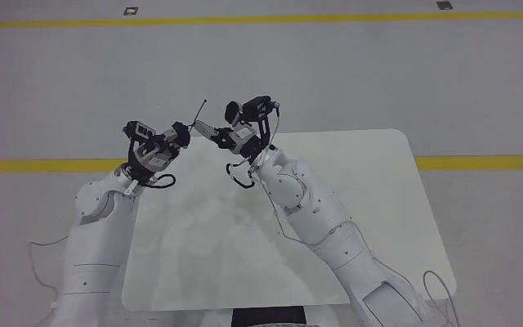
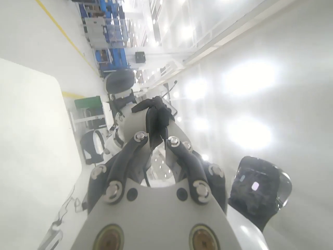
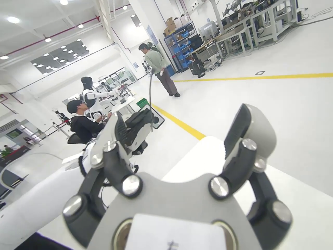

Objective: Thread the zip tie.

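Left gripper (image 2: 156,115) is clenched on the black zip tie (image 1: 198,113), gripping its lower end; the thin tail sticks up and away beyond the fingertips. Right gripper (image 3: 182,113) sits just beside it, facing it, jaws spread wide and empty. The tail seems to stand just ahead of one right finger, untouched. Below both lies a corner of the white table (image 1: 368,204)

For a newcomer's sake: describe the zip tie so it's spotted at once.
Look above the far left corner of the white table. The left hand there is shut on the zip tie, a thin black strip sticking out of it. Nothing there is so slender; the open right hand beside it holds nothing.
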Robot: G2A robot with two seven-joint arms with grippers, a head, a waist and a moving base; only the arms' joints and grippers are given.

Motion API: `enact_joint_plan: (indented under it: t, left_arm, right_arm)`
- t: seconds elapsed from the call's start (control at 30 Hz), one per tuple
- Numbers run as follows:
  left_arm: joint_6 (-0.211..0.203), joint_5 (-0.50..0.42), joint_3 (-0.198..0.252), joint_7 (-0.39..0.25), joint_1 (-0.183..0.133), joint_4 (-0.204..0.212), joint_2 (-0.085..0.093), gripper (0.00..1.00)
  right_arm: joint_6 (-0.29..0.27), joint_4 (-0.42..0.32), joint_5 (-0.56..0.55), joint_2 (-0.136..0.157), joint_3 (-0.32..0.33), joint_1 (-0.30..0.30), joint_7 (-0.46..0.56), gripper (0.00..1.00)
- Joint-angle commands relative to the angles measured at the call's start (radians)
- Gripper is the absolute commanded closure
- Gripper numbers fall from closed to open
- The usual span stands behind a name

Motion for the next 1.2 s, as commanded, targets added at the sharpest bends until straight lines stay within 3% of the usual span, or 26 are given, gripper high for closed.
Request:
enact_joint_plan:
  t: [0.0, 0.13, 0.2, 0.27, 0.4, 0.6, 0.87, 1.17]
  left_arm:
    - [-0.001, -0.001, 0.000, 0.019, 0.000, 0.000, 0.000, 1.00]
    - [0.002, -0.002, 0.001, 0.026, 0.001, 0.001, 0.000, 1.00]
    - [0.020, -0.013, 0.002, 0.061, 0.003, 0.006, 0.000, 1.00]
    - [0.033, -0.035, -0.001, 0.069, 0.005, 0.014, 0.000, 1.00]
    - [0.092, -0.114, -0.006, 0.078, 0.015, 0.003, 0.001, 1.00]
    - [0.176, -0.181, -0.013, 0.018, 0.019, -0.004, 0.008, 1.00]
    - [0.317, -0.298, -0.027, -0.040, 0.023, 0.001, 0.016, 1.00]
    - [0.323, -0.304, -0.027, -0.035, 0.024, 0.002, 0.017, 1.00]
  right_arm:
    - [0.000, 0.000, 0.002, 0.000, 0.000, 0.000, 0.000, 0.00]
    - [0.000, 0.000, 0.002, 0.000, 0.000, 0.000, 0.000, 0.00]
    - [0.004, -0.004, -0.005, 0.001, 0.002, -0.003, -0.005, 0.00]
    - [0.000, -0.019, -0.060, 0.006, 0.004, -0.011, -0.027, 0.00]
    - [-0.002, -0.038, -0.199, 0.019, 0.004, -0.025, -0.076, 0.00]
    - [0.001, -0.035, -0.359, 0.033, -0.018, -0.024, -0.107, 0.00]
    - [0.085, -0.018, -0.502, 0.035, -0.041, -0.019, -0.188, 0.00]
    - [0.091, -0.019, -0.510, 0.035, -0.042, -0.022, -0.198, 0.00]
